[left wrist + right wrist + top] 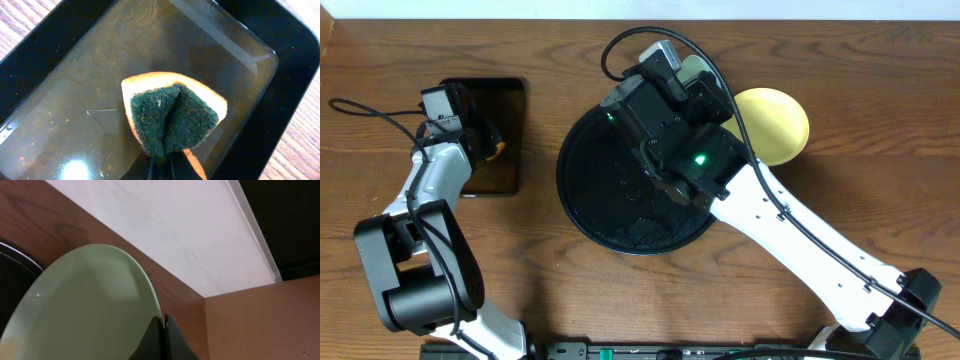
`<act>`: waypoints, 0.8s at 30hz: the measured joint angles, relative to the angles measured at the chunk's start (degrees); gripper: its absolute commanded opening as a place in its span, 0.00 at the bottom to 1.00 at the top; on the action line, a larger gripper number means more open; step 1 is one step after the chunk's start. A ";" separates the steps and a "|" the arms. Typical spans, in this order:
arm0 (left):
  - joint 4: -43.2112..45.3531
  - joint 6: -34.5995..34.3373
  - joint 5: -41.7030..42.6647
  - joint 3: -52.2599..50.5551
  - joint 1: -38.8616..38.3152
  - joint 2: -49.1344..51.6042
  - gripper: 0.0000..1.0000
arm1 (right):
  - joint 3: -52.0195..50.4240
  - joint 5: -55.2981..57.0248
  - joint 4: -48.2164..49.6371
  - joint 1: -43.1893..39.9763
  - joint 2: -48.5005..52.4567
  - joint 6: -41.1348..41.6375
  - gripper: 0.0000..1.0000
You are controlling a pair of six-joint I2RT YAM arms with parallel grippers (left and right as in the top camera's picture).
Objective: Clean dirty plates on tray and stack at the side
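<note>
My right gripper (164, 322) is shut on the rim of a pale mint green plate (85, 310), which it holds tilted up over the far edge of the round black tray (590, 200). From overhead only a sliver of that plate (697, 68) shows past the arm. A pale yellow plate (775, 125) lies on the table just right of the tray. My left gripper (164, 167) is shut on a folded sponge (170, 117), green scouring side up with orange foam at its edges. It hangs over the small rectangular black tray (45, 45).
The rectangular tray (510, 100) at the left holds shallow brownish water. My right arm (800, 230) crosses the table diagonally from the near right corner. A white wall strip (190, 230) runs behind the table's far edge.
</note>
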 measured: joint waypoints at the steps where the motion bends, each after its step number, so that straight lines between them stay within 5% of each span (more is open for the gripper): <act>1: -0.07 0.00 0.00 0.00 0.00 0.00 0.08 | 0.00 -0.61 -0.83 0.00 0.00 0.52 0.01; 8: -0.81 0.00 0.00 0.00 0.00 0.00 0.08 | 0.00 -18.27 -6.86 -3.80 0.00 9.53 0.01; 21: -1.14 0.00 0.00 0.00 0.00 0.00 0.08 | -2.67 -54.36 -7.78 -27.28 0.00 23.87 0.02; 24: -1.20 0.00 0.00 0.00 0.00 0.00 0.07 | -4.92 -59.63 -7.65 -30.91 0.02 25.11 0.22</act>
